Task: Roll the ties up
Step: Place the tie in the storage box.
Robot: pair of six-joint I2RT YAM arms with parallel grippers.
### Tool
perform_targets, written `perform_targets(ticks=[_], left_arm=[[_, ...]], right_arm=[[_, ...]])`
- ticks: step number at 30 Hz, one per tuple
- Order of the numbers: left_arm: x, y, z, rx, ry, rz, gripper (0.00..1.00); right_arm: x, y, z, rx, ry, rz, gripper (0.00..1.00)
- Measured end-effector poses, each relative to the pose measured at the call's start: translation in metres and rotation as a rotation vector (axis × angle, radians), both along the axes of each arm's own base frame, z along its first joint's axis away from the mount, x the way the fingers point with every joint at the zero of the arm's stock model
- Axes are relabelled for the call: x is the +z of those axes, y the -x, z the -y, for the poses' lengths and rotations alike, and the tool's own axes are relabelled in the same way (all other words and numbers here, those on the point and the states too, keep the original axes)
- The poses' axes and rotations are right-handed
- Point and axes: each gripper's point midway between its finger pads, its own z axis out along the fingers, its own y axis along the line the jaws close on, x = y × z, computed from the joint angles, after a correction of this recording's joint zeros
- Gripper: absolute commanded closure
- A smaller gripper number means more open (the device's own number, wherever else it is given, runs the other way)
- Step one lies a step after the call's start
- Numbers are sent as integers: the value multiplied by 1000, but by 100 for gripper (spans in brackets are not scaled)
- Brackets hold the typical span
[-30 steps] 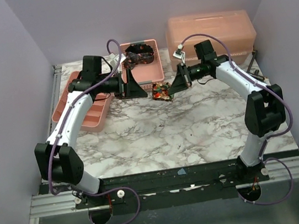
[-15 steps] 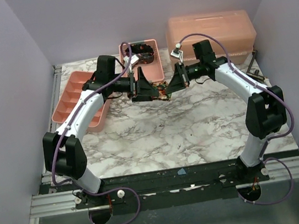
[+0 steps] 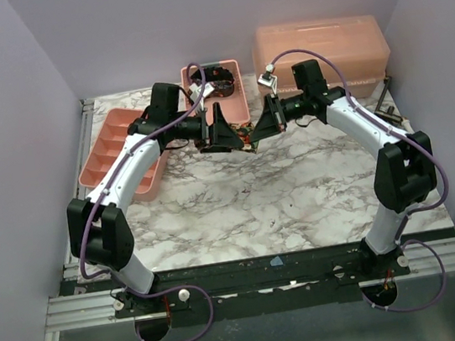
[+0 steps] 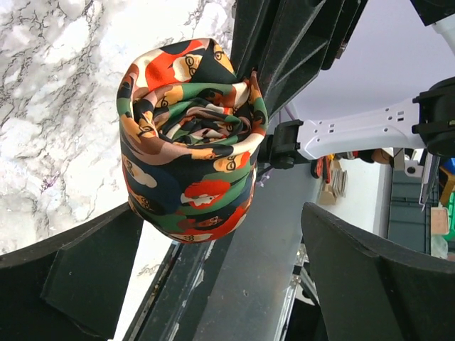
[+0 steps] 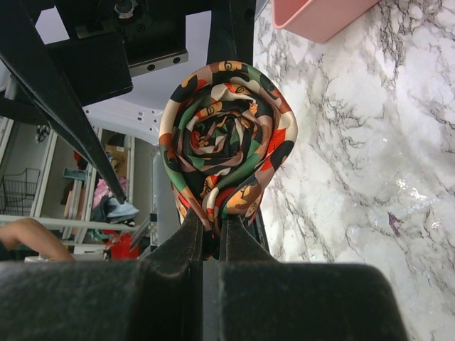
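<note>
Tie (image 5: 226, 142) rolled, pinched by right tool (image 5: 212, 231) | left tool (image 4: 224, 273) spread | overhead: tie mostly hidden

Rolled tie (image 4: 188, 142): cloth, smooth, satin sheen. Tabletop (image 3: 297, 186): marble-look, glossy w/ reflections. Basket (image 3: 237, 108): pink plastic, smooth. Rear bin (image 3: 320, 43): translucent plastic, semi-matt.

pale lavender walls (image 3: 1, 126), marble-patterned table (image 3: 242, 211)
</note>
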Motion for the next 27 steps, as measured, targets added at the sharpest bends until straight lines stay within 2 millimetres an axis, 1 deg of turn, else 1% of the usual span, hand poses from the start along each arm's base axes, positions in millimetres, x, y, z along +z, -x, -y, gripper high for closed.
perform_targets(ticks=[9, 10, 13, 17, 18, 24, 27], left_arm=[[0, -6, 4, 24, 26, -6, 5], [0, -7, 4, 27, 25, -3, 3], [-4, -14, 3, 54, 0, 21, 2], [-14, -23, 0, 90, -49, 70, 2], [-15, -23, 0, 92, -55, 75, 2], [-11, -23, 2, 84, -35, 79, 18], [-8, -18, 7, 61, 15, 50, 19]], right_arm=[[2, -1, -2, 0, -6, 5, 99], [3, -1, -3, 1, -7, 7, 99], [3, 0, -4, 7, -10, 5, 99], [6, 9, -11, 40, -20, -8, 99], [6, 10, -12, 44, -20, -9, 99], [4, 12, -12, 45, -18, -15, 99], [3, 12, -12, 46, -17, -10, 99]])
